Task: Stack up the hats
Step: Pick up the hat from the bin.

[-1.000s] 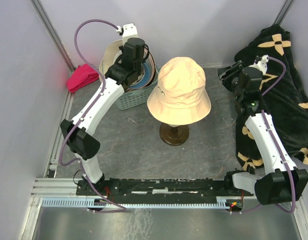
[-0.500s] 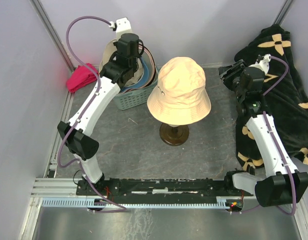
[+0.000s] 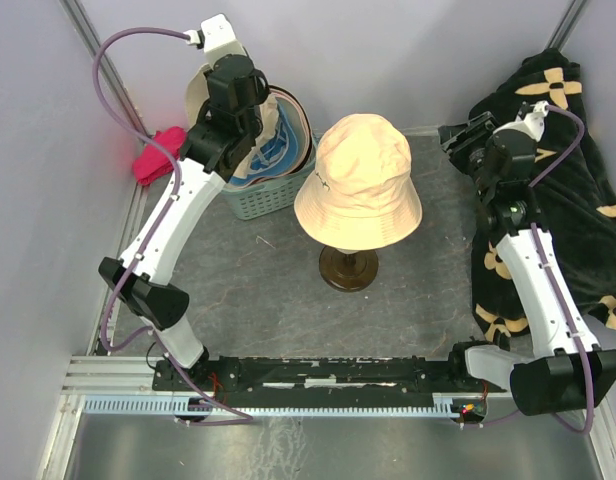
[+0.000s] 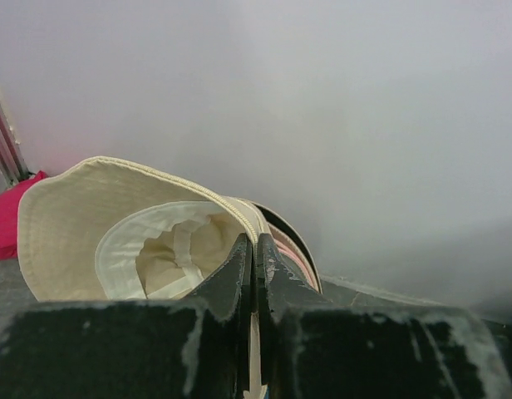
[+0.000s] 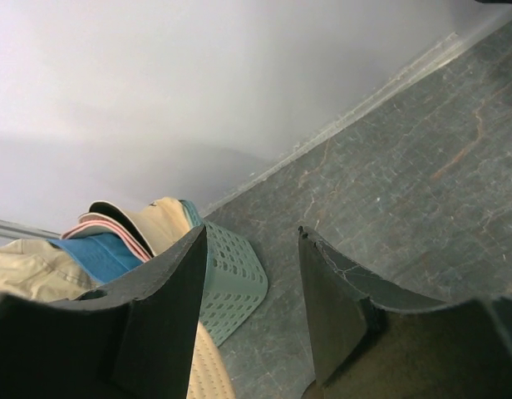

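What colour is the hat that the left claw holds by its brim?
Cream; the hat shows best in the left wrist view.

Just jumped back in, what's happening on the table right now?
The left gripper is shut on the brim of a cream hat at the green basket, where more hats lie stacked. A peach hat sits on the stand mid-table. The right gripper is open and empty, near the black flowered cloth.

Tan hat (image 3: 358,180) crowns a stand (image 3: 349,268); cream hat (image 4: 73,216) tilts, underside showing.
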Robot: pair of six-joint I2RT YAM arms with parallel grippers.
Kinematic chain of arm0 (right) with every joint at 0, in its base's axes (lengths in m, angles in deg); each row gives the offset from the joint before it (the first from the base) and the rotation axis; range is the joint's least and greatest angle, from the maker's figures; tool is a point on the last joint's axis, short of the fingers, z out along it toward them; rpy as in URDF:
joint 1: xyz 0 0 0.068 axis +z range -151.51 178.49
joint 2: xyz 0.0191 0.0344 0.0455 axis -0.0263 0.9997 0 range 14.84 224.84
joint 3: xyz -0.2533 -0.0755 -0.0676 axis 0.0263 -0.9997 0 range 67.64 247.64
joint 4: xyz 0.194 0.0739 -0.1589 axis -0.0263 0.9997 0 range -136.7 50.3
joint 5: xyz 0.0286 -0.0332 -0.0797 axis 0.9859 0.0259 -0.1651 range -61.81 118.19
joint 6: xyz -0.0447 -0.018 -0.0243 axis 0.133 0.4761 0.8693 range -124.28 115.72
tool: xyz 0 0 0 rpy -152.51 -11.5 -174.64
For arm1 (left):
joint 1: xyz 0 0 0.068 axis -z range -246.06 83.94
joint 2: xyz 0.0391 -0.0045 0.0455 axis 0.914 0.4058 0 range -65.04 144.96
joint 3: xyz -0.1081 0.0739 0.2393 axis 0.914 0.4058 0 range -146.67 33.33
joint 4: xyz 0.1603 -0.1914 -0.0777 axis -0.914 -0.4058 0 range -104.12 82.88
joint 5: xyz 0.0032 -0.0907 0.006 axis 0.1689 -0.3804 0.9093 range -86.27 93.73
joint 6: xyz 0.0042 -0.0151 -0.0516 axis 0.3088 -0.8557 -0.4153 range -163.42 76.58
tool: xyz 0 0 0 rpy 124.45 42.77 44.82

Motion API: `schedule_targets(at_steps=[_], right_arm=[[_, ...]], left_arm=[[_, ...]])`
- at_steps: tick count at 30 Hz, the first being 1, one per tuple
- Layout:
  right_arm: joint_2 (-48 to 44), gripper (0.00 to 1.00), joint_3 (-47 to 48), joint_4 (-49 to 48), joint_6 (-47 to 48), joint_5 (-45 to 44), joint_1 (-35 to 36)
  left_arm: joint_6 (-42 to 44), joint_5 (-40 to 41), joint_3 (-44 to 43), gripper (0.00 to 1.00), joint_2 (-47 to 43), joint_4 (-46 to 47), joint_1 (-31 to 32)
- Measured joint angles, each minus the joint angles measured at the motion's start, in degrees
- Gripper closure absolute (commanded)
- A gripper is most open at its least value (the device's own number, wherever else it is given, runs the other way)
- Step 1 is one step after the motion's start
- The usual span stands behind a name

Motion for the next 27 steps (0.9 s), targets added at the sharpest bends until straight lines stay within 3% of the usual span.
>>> schedule_targets(at_steps=[14,27], right_arm=[[0.02,0.44,11.28,-0.17,5.97,8.0,1.38],[3.96,0.43,27.8,-0.24,7.74,17.29,9.31]], left_arm=[[0.0,2.32,-1.66,0.97,0.04,6.19,-0.02],[-0.33,0.92,-12.9,0.97,2.58,12.2,0.0]])
